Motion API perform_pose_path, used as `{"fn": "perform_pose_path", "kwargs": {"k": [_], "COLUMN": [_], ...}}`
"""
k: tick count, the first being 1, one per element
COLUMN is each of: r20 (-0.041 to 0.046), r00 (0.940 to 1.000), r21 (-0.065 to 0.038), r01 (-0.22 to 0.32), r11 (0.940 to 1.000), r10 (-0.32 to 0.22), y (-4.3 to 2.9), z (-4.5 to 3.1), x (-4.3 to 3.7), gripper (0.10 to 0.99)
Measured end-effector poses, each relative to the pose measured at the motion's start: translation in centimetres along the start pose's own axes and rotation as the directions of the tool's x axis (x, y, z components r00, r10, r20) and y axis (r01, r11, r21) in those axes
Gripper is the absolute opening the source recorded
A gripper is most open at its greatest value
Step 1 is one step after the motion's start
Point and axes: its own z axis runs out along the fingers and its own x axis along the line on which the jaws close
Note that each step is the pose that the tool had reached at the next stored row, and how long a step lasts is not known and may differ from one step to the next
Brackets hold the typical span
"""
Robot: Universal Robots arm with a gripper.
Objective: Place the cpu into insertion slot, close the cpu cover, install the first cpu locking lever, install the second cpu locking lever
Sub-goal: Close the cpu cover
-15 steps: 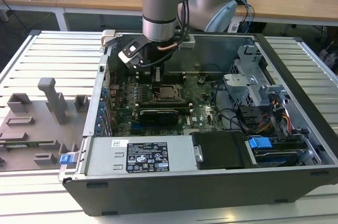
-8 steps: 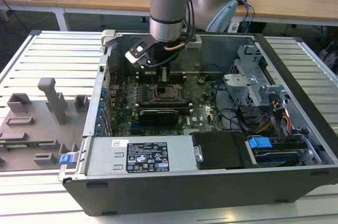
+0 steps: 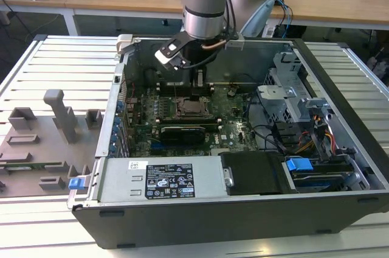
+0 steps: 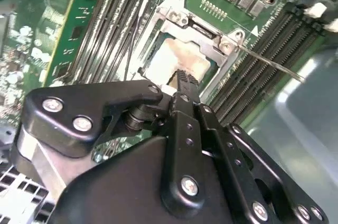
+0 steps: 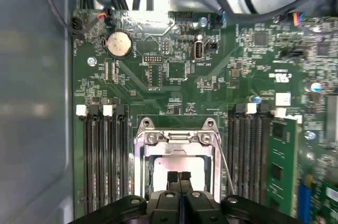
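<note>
Looks roughly halfway. Step one done, by the look of it: cpu [image 4: 177, 57] lying flat inside the insertion slot [image 3: 189, 108], in the middle of the green board [image 5: 158, 81] within the open computer case [image 3: 213, 215]. Step two seemingly done as well: cpu cover [image 5: 177, 138] lowered and framing the chip on every visible side, pale top showing through the cut-out. Hard to say whether pressed fully home. Levers apparently left to do: one thin locking lever [image 4: 269, 63] sticking out free past a corner of the frame, over the long black memory slots [image 5: 103, 155]; second lever not made out.

Gripper [image 5: 178, 177] closed, fingertips pressed together with nothing seen between them, poised right over the chip's top; touching or just clear, cannot tell.

Chip top of dull metal, smeared with a pale, patchy residue. Cover of thin bright stamped steel, square, with screw heads at the hinge end. Lever a slim, springy-looking steel wire. Board glossy green, crowded with small parts, plus a round silver coin battery [image 5: 119, 43]. Gripper built of matte black links, bolted at the joints. Case of dark grey sheet metal, set on a table [image 3: 61, 57] of pale ribbed slats.
</note>
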Motion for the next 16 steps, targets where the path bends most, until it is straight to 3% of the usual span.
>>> {"fn": "perform_pose_path", "kwargs": {"k": [3,8,13,16], "r20": [0.0001,0.0001,0.0001,0.0000], "r00": [1.0000,1.0000,1.0000,1.0000], "r21": [0.000,0.000,0.000,0.000], "r01": [0.000,0.000,0.000,0.000], "r11": [1.0000,1.0000,1.0000,1.0000], "r10": [0.000,0.000,0.000,0.000], "y": [-0.03,-0.05,-0.08,-0.11], "z": [-1.56,-2.58,-4.10,-5.39], "x": [-0.07,-0.12,-0.19,-0.25], "gripper": [0.106,0.106,0.106,0.106]}}
